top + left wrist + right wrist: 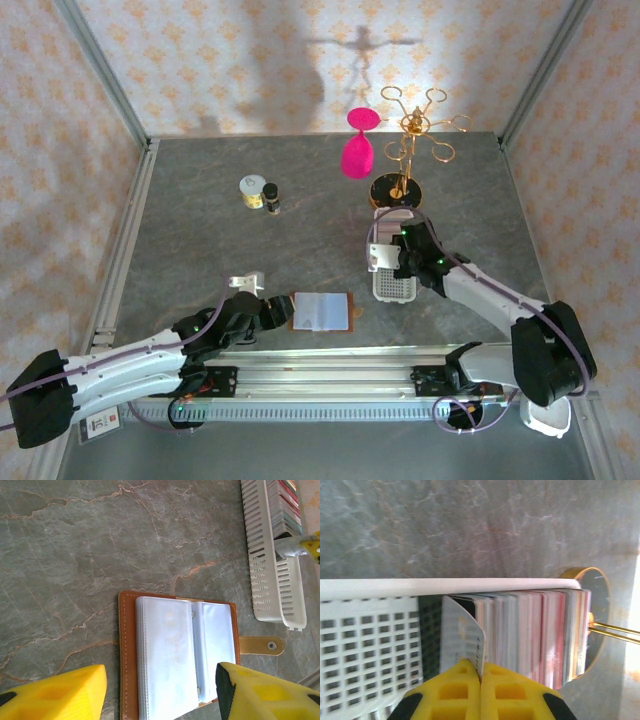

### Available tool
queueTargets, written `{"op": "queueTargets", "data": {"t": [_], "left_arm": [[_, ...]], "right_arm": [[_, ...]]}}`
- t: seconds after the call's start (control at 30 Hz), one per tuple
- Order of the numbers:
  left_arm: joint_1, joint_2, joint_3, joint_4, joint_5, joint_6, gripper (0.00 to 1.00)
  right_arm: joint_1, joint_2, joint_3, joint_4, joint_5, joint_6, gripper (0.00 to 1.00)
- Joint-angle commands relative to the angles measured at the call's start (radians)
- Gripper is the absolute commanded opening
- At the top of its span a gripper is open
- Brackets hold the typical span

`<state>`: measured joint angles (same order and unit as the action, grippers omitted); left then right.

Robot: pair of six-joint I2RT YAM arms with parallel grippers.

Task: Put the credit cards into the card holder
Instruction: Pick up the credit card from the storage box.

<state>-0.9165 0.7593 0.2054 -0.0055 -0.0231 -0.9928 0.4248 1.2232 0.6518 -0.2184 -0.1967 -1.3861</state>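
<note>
Top: wallet [320, 311] open mid-table, left gripper [283, 312] just beside it; right gripper [388, 265] over the tray [393, 292]. Left wrist: fingers [55, 692] wide, empty, probably staged to steady it. Right wrist: I've got the end card [462, 640] pinched to pull it from the stack [530, 625].

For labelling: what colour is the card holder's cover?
Reddish-brown card holder, clearest in the left wrist view.

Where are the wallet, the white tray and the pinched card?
wallet [127, 650], left wrist view, brown leather edge.
white tray [262, 580], left wrist view, slotted side wall.
card [460, 635], right wrist view, its grey face.
</note>
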Motion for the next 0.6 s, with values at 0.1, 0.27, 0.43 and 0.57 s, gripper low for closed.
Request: {"op": "queueTargets", "data": {"t": [0.1, 0.27, 0.43, 0.57], "left_arm": [[-0.001, -0.011, 0.039, -0.023, -0.088, 0.060, 0.68], [-0.001, 0.025, 0.068, -0.039, -0.074, 0.097, 0.70], [-0.001, 0.133, 0.154, -0.107, -0.028, 0.103, 0.69], [-0.003, 0.240, 0.210, -0.129, 0.037, 0.102, 0.68]], "right_arm": [[0.019, -0.207, 0.052, -0.230, -0.106, 0.216, 0.00], [0.042, -0.265, 0.117, -0.266, -0.114, 0.572, 0.00], [0.066, -0.311, 0.156, -0.186, -0.255, 0.847, 0.00], [0.067, -0.340, 0.095, 0.007, -0.271, 1.236, 0.00]]}}
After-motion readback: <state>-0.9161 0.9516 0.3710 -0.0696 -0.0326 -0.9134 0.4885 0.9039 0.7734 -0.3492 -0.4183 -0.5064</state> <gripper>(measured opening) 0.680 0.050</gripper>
